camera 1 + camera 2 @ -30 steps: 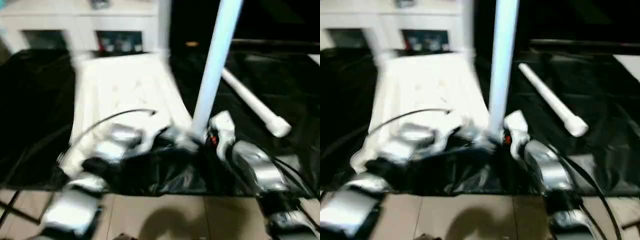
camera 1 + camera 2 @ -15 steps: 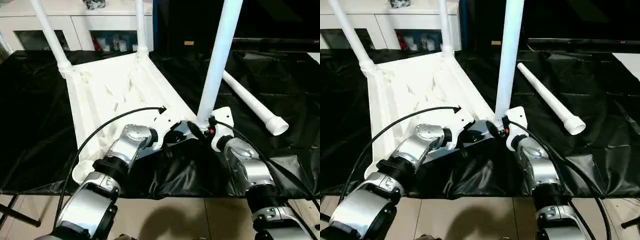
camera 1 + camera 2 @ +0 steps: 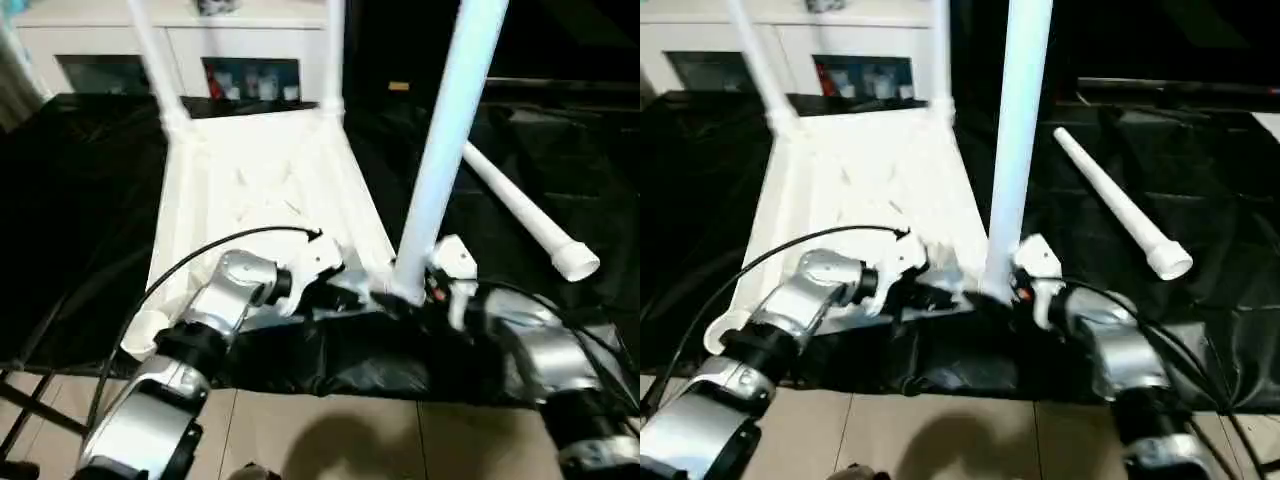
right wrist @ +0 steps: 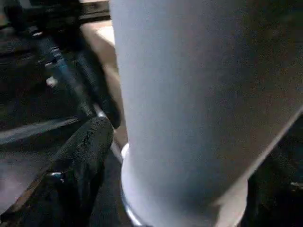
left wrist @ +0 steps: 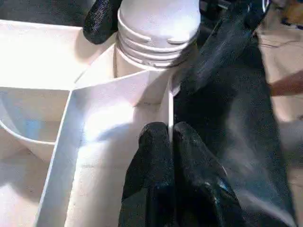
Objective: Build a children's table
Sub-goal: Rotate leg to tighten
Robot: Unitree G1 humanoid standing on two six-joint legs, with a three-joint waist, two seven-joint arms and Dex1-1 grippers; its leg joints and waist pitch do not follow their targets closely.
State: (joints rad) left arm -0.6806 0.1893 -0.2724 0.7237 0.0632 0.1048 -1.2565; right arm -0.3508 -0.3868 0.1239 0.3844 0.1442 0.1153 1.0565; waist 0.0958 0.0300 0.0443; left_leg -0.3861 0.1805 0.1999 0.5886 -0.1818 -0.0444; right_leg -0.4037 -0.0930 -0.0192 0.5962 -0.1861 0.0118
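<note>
The children's table top [image 3: 260, 190] lies underside up on a black sheet. Two legs [image 3: 155, 60] stand in its far corner sockets. A third leg [image 3: 445, 150] stands upright in the near right socket [image 5: 142, 80], and another leg [image 3: 525, 220] lies loose on the sheet to the right. My left gripper [image 5: 170, 137] is shut on the thin rim of the top, right beside that socket. My right gripper [image 3: 408, 295] is open around the base of the upright leg [image 4: 189, 94], one finger [image 4: 90, 146] a little off its side.
A white glass-door cabinet [image 3: 250, 50] stands behind the black sheet [image 3: 80, 200]. Bare tiled floor [image 3: 330, 440] lies in front of the sheet's near edge. A black cable [image 3: 220, 245] loops over my left forearm.
The head camera has shifted, so the whole picture has moved. My right gripper's fingers have spread wider around the upright leg's base. The left gripper keeps its pinch on the rim.
</note>
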